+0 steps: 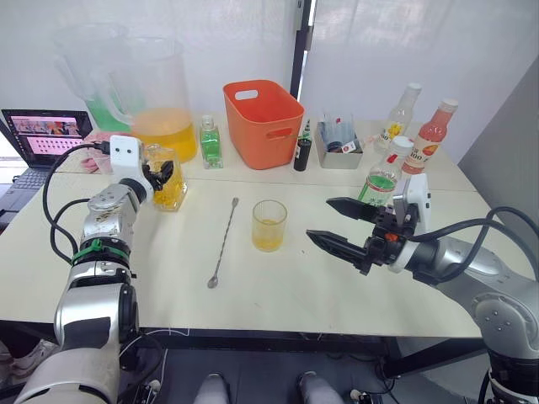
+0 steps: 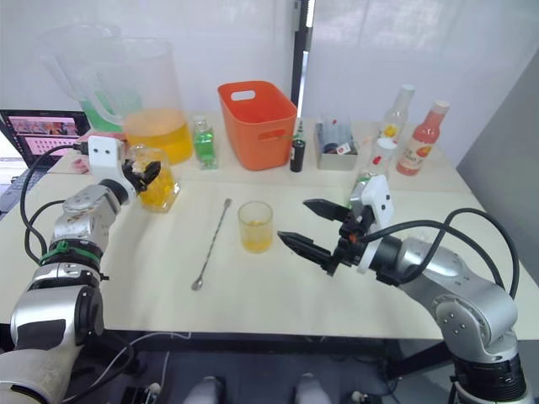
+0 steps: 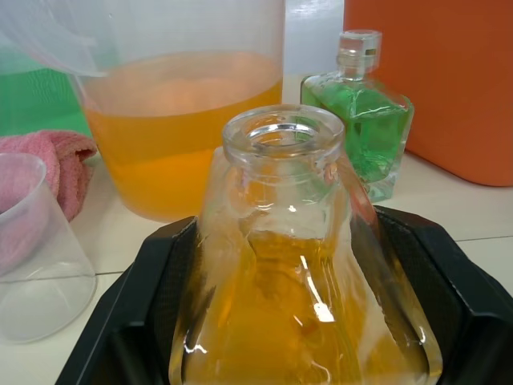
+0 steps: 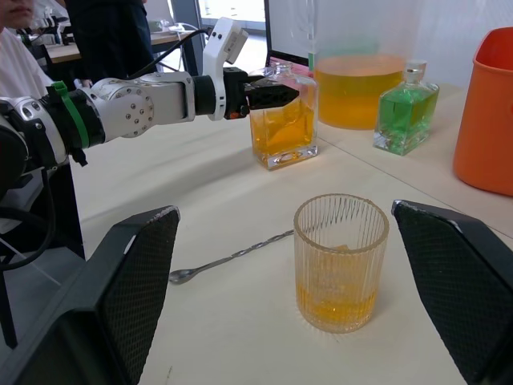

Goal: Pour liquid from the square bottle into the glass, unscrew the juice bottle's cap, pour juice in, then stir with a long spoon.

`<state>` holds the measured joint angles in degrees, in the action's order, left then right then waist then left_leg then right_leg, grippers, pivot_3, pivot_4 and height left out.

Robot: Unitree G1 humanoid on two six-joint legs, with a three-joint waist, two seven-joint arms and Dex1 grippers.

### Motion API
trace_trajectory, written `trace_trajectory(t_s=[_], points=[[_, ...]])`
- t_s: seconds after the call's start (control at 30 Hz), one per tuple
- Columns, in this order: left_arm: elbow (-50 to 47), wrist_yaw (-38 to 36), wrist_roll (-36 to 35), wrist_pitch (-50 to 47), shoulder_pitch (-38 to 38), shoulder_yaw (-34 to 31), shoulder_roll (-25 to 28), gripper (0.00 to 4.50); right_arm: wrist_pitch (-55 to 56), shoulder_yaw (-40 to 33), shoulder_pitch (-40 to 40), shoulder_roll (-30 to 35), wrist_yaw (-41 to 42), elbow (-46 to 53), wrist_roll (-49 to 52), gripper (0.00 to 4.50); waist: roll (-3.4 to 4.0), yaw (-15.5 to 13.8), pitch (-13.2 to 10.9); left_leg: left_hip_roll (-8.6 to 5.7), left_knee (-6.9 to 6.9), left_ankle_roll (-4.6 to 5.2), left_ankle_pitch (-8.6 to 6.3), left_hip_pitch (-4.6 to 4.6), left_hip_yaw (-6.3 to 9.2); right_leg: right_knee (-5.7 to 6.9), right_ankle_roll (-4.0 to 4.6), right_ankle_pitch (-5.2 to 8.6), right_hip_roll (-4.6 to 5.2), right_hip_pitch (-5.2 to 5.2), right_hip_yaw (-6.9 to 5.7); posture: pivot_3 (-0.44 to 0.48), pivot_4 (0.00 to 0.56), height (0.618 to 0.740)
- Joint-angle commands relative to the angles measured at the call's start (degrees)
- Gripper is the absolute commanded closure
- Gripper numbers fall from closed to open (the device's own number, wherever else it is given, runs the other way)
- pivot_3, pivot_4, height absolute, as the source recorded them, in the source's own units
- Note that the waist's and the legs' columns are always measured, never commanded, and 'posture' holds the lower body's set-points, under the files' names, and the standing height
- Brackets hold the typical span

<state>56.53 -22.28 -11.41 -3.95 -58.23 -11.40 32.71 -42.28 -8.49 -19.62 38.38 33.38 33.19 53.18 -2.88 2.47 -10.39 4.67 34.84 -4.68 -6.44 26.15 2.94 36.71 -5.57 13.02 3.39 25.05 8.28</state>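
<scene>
The square bottle (image 1: 166, 178) holds orange liquid and stands upright and uncapped on the table at the left. My left gripper (image 1: 160, 173) is shut on its shoulder, with a black finger (image 3: 152, 273) on each side. The ribbed glass (image 1: 269, 225) stands at the table's middle with a little orange liquid at its bottom. Just left of it lies the long spoon (image 1: 223, 244). My right gripper (image 1: 318, 219) hovers open to the right of the glass, holding nothing. A capped juice bottle (image 1: 384, 172) with green contents stands right behind it.
Along the back stand a big pitcher of orange liquid (image 1: 157, 105), a small green bottle (image 1: 210, 143), an orange basket (image 1: 263, 122), a small box (image 1: 338, 153) and two more capped bottles (image 1: 431, 135). A laptop (image 1: 44, 136), pink cloth (image 3: 48, 156) and plastic cup (image 3: 32, 257) sit far left.
</scene>
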Motion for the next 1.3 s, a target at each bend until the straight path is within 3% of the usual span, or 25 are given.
trace_trajectory(t_s=[0.03,0.23,0.27,0.37,0.57,0.73,1.0,1.2,1.3], points=[[-2.8,-0.7,-0.1,1.9,-3.0,-1.1,0.9,1.72,0.2,-0.5,-0.6,-0.4,-0.3,1.5,1.1,0.00,0.00,0.0,0.0,0.00,0.00,0.00,0.00,0.00,0.00,-0.01,0.00,0.00,0.00,0.00,0.00,0.000,0.150,0.740],[-3.3,-0.7,-0.3,1.1,-2.3,-1.4,0.5,1.72,0.3,-0.1,-0.4,-0.7,-0.3,1.6,0.9,0.00,0.00,0.0,0.0,0.00,0.00,0.00,0.00,0.00,0.00,0.00,-0.01,0.00,0.00,0.00,0.00,0.000,0.150,0.740],[-3.7,-0.7,-0.6,1.3,-2.3,-1.7,0.4,0.67,0.3,-0.1,-0.4,-0.7,-0.4,1.7,0.9,0.00,0.00,0.0,0.0,0.00,0.00,0.00,0.00,0.00,0.00,0.00,0.00,0.00,0.00,0.00,0.00,0.000,0.150,0.740],[-5.0,-0.5,-0.8,2.3,-2.4,-2.4,0.4,0.03,0.3,0.0,-0.3,-0.9,-0.5,1.7,1.0,0.00,0.00,0.0,0.0,0.00,0.01,0.00,0.00,0.00,0.00,0.01,0.00,0.00,0.00,-0.01,0.00,0.000,0.150,0.740],[-9.3,-1.4,-2.7,6.0,-2.4,-5.0,-0.4,0.03,0.4,0.1,-0.1,-1.0,-0.3,1.7,1.0,0.00,0.00,0.0,0.0,0.00,0.01,-0.02,0.01,-0.02,0.00,0.01,-0.05,0.03,0.00,-0.02,0.00,0.000,0.150,0.740],[-16.7,-7.3,-8.1,7.6,-1.4,-7.3,-1.8,0.03,0.4,0.0,-0.2,-0.8,0.0,1.6,0.9,0.00,0.00,0.0,0.0,0.00,0.01,-0.03,0.02,-0.02,0.00,0.01,-0.04,0.03,0.00,-0.03,0.00,0.000,0.150,0.740],[-41.8,-31.7,-19.6,-9.7,10.7,-2.0,4.1,0.03,-0.5,-2.6,1.3,2.7,1.8,0.5,1.0,0.00,0.01,0.3,0.0,0.02,-0.02,-0.03,0.02,-0.08,-0.01,0.04,0.14,-0.02,0.00,-0.04,0.02,0.000,0.150,0.740],[-52.6,-38.0,-24.4,-19.3,24.0,-3.8,11.0,0.03,0.1,-8.5,8.0,5.6,2.0,1.3,0.0,0.00,0.02,0.4,0.0,0.04,-0.02,-0.02,0.02,-0.16,-0.02,0.05,0.04,0.15,0.01,-0.07,0.02,0.000,0.150,0.740],[-52.7,-39.8,-23.5,-18.6,30.8,-5.4,13.5,0.03,1.0,-12.3,14.0,5.2,1.9,1.2,-0.4,0.00,0.02,0.3,0.0,0.06,-0.07,-0.02,0.01,-0.28,-0.05,0.05,0.57,0.46,0.01,-0.13,0.02,0.000,0.150,0.740]])
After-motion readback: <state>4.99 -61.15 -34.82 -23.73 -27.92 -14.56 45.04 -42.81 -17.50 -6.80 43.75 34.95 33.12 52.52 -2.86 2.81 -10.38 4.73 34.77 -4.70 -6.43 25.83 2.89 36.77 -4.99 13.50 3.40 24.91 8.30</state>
